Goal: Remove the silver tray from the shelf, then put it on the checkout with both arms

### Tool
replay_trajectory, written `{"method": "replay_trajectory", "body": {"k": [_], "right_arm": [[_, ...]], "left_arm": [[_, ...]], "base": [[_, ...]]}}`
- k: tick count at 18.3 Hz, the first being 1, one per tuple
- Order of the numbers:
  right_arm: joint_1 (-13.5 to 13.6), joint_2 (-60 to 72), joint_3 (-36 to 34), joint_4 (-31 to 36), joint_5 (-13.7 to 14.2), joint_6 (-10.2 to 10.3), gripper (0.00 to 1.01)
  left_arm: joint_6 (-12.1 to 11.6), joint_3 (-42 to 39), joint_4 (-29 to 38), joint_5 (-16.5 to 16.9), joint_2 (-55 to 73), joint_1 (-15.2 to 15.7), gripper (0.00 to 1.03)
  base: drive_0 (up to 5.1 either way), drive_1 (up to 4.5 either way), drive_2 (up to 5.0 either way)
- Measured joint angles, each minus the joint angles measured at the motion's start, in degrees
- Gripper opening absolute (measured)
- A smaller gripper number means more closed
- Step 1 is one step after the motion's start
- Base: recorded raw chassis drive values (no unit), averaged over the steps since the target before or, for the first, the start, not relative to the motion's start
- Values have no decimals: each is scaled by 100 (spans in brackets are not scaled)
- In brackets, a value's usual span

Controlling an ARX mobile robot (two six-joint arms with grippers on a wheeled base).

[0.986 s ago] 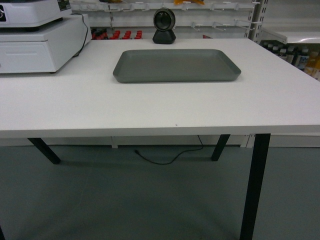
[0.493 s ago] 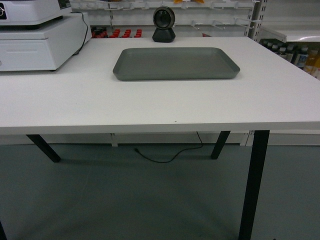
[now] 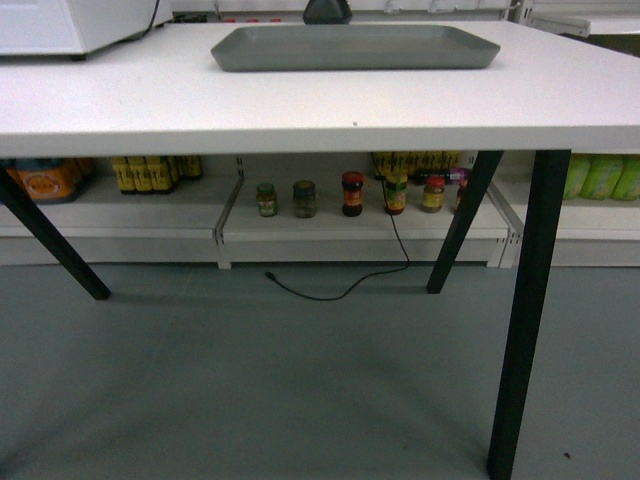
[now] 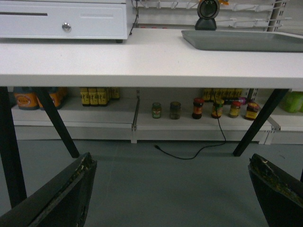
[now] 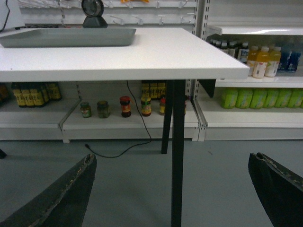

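Observation:
The silver tray [image 3: 355, 48] lies flat on the white checkout [image 3: 300, 100], toward its far side. It also shows at the upper right of the left wrist view, silver tray [image 4: 241, 41] on checkout [image 4: 118, 56], and at the upper left of the right wrist view, silver tray [image 5: 66, 37] on checkout [image 5: 165, 52]. Both grippers hang in front of the table, slightly above its top and far from the tray. My left gripper [image 4: 171, 161] is open and empty. My right gripper [image 5: 171, 158] is open and empty too. Neither arm appears in the head view. A white shelf [image 5: 251, 30] stands at the right.
A white cash drawer [image 4: 64, 21] sits on the table's left and a black scanner [image 4: 207, 12] behind the tray. Black table legs [image 3: 525, 300] [image 5: 177, 151] stand close ahead. Jars [image 3: 350, 195] line a low shelf under the table, a cable [image 3: 340, 290] trails on the floor, and bottles [image 5: 265, 61] fill the right shelves.
The head view has dropped lower: the tabletop now shows almost edge-on near the top and the shelves under it have come into sight. The tray stays where it was on the table.

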State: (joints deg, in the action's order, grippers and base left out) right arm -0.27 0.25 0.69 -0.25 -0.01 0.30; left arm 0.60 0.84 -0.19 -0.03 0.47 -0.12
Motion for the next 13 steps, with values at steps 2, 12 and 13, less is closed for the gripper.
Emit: {"method": "replay_trajectory", "body": {"k": [2,12,13], "right_arm": [[0,-2,0,-2,-2,-7,98],[0,-2,0,-11,-2,-13,98],[0,0,0,-13,-2,-13,98]], "left_arm": [[0,0,0,2,0,0,98],[-4,0,-22,2,0,0,98],[-4,0,-20,2,0,0,98]], "base": [[-4,-420,411],[-4,-420,411],[-4,-420,411]]}}
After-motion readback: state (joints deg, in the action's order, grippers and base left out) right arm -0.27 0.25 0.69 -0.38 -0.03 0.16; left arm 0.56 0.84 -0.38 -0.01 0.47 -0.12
